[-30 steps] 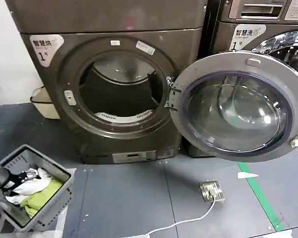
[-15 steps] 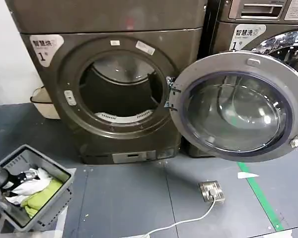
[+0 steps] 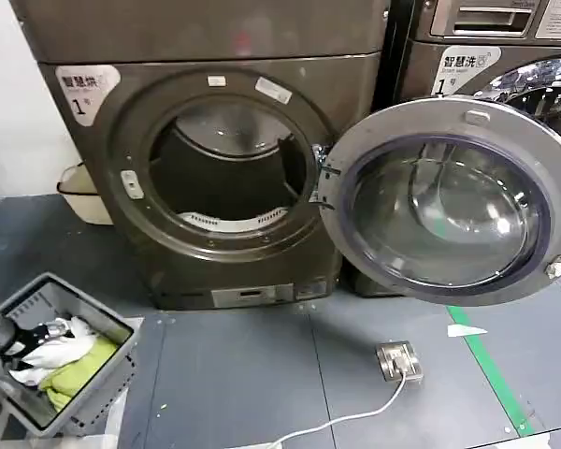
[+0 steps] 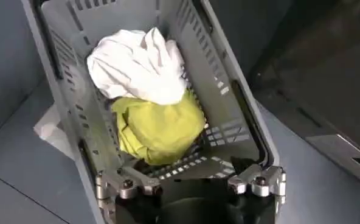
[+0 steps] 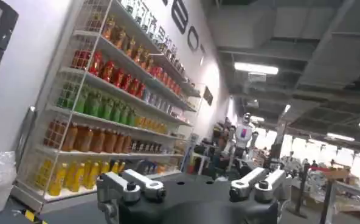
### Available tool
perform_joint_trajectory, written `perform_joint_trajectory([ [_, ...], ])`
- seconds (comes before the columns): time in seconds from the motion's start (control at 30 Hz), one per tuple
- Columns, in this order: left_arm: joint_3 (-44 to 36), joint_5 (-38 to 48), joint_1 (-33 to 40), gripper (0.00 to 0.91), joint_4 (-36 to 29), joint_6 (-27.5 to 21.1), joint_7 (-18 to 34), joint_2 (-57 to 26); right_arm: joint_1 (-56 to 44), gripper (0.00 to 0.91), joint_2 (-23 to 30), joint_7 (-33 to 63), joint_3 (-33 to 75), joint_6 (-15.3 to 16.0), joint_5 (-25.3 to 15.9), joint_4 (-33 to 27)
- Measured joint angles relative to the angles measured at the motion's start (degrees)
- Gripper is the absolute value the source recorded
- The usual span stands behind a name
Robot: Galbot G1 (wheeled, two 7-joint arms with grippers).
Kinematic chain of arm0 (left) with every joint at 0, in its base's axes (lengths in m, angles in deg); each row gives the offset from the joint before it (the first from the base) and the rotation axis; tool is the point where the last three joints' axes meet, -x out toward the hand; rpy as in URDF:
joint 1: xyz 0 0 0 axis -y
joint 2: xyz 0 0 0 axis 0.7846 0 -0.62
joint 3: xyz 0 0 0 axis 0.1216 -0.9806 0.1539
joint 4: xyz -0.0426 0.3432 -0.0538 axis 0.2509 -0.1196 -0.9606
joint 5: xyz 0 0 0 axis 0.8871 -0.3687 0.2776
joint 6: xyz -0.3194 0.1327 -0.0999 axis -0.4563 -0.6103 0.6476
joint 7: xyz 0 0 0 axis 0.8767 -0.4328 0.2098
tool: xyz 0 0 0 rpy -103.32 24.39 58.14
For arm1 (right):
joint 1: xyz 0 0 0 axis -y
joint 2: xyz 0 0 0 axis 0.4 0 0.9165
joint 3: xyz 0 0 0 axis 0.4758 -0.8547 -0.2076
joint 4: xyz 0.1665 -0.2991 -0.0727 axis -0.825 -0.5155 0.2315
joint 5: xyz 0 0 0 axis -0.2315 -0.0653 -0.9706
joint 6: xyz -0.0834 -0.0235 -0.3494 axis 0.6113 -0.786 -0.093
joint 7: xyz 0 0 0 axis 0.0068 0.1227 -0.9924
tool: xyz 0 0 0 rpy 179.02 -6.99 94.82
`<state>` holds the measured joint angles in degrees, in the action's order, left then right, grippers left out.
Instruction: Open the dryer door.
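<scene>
Grey floor [image 3: 243, 365] is stretching out in front of two dark machines standing side by side, with a green stripe [image 3: 491, 374] running across it at the right. On the left machine, the dryer [image 3: 215, 159], the round opening is lying bare and the drum [image 3: 226, 173] is showing inside. The dryer door [image 3: 449, 201] is hanging swung fully out to the right on its hinge [image 3: 320, 178], its grey inner face and tinted glass turning toward the head camera and covering the lower front of the neighbouring machine [image 3: 486, 47]. A small metal box [image 3: 396, 360] with a white cable [image 3: 341, 421] is lying on the floor below the door.

At the lower left a grey basket [image 3: 23, 299] is sitting on the floor, holding a white cloth [image 4: 140, 64] and a yellow-green cloth [image 4: 159, 125]. The left gripper [image 3: 42, 332] is hovering over the basket's near end, just beside the clothes; in the left wrist view its fingers [image 4: 128, 185] are standing wide apart and holding nothing.

The right gripper [image 5: 192, 185] is pointing away from the machines toward a white wall with shelves [image 5: 107, 115] of coloured bottles; its fingers [image 5: 137, 185] are also spreading wide with nothing between them.
</scene>
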<state>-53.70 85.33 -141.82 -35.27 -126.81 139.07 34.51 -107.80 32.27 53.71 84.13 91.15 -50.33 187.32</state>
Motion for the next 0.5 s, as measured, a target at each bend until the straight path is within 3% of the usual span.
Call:
perform_joint_trajectory([
  [0.5,-0.41,0.07,1.19,0.907,1.19,0.0,0.07,-0.17,0.2,0.907,0.34,-1.11,0.19,0.4,-0.35,0.02],
])
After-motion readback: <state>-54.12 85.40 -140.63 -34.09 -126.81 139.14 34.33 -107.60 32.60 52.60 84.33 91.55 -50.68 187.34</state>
